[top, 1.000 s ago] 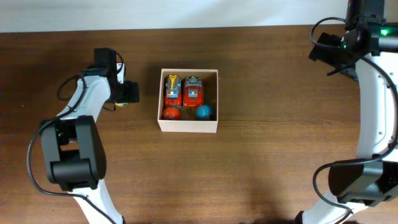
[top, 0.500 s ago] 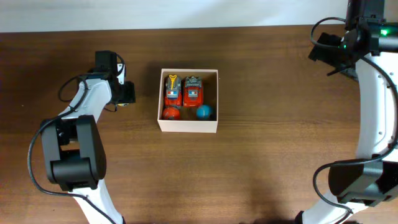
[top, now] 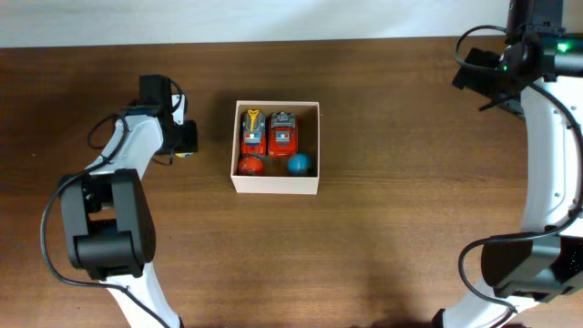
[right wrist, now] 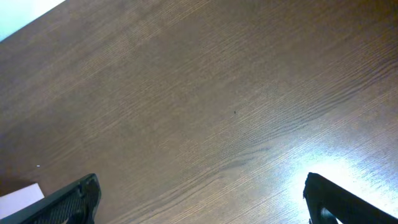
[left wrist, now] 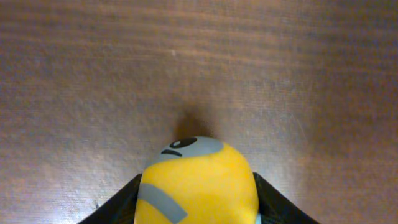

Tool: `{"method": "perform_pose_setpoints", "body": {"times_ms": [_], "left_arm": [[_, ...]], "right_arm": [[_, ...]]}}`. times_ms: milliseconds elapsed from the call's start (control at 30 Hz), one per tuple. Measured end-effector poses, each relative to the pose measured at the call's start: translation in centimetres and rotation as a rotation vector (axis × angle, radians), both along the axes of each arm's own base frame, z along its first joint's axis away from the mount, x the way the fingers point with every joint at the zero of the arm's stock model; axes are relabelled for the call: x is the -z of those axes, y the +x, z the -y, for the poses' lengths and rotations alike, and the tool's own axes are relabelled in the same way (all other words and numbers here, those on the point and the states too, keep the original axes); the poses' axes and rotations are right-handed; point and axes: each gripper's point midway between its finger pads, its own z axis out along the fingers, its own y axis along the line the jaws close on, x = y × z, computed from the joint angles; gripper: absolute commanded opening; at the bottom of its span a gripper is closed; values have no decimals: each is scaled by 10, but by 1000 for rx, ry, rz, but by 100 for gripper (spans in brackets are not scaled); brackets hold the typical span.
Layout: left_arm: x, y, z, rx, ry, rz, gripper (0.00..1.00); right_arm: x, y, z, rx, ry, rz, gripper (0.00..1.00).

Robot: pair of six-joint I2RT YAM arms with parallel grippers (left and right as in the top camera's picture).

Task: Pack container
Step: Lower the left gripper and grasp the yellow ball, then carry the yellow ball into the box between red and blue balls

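Brown wood-grain worktop, with a pale wall strip along the far edge. Container sits upright on the worktop, left of centre, open top, cream-white walls. Four toys inside: left toy car and right toy car, both red-orange, side by side in the far part. A red ball and a blue ball are in the near part, one in front of each car. The container floor to the right of the right toy car is bare.

Left arm reaches in from the left. The left jaws are near the container's left wall, not touching it. They are closed around a yellow toy with grey markings, and dark fingers press both its flanks in the left wrist view. Cannot tell if the toy rests on the worktop or hangs above it.

Right arm is well apart at the far right corner. The right jaws are spread wide with nothing between them, and the wrist view shows mostly bare wood.
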Motion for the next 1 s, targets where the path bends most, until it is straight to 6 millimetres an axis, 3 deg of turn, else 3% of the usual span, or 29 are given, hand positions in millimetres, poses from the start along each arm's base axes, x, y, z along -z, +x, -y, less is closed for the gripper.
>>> {"method": "perform_pose_setpoints", "body": {"times_ms": [200,300,433,567,700,733,833,1000], "left_arm": [[-5,-19,4,5,-24,-97,49],[-20,-16,8,12,-48,-104,49],[-51,-12,20,42,-109,-71,49],[-104,-14,38,121,-188,28,49],[-177,-27,66,259,-247,179,49],[-180,-28,67,267,-249,184,49],[-202,-43,98,391,-258,220,49],[-197,-64,155,620,-256,190,49]], "right_arm": [[0,0,0,0,0,0,99],[0,0,0,0,0,1,99],[0,0,0,0,0,0,99],[0,0,0,0,0,1,99],[0,0,0,0,0,0,99],[0,0,0,0,0,0,99],[0,0,0,0,0,0,99],[0,0,0,0,0,0,99]]}}
